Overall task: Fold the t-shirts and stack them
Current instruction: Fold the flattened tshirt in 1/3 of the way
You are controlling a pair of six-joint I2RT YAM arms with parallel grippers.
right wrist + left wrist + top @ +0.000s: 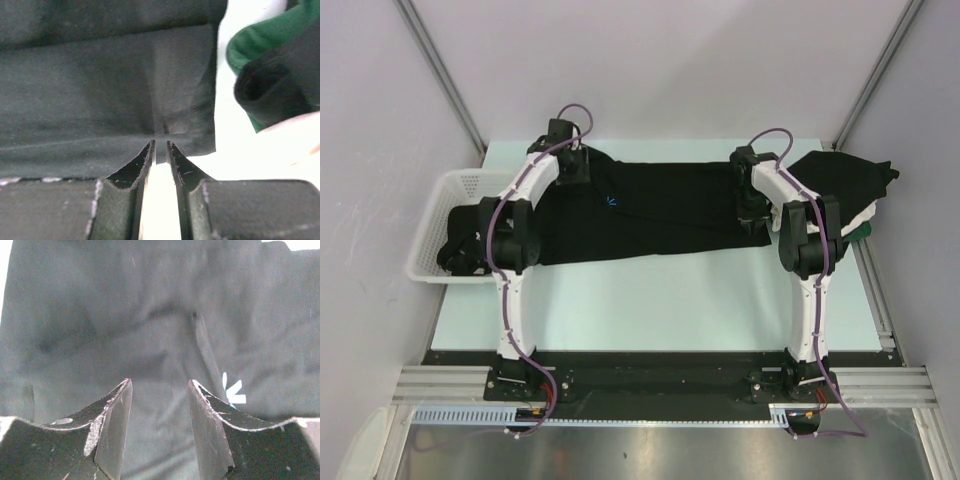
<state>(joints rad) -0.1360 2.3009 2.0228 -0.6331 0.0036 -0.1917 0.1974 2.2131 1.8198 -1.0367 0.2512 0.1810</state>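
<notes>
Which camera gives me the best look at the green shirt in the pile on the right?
Right wrist: the green shirt fills its upper right corner, behind a black fold. Top external shows only a green sliver at the pile's near edge, under the black shirts. Left wrist shows none of it.

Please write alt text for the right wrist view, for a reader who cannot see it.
The right gripper is over the hem of a black t-shirt spread on a white table. A green shirt shows at upper right.
</notes>
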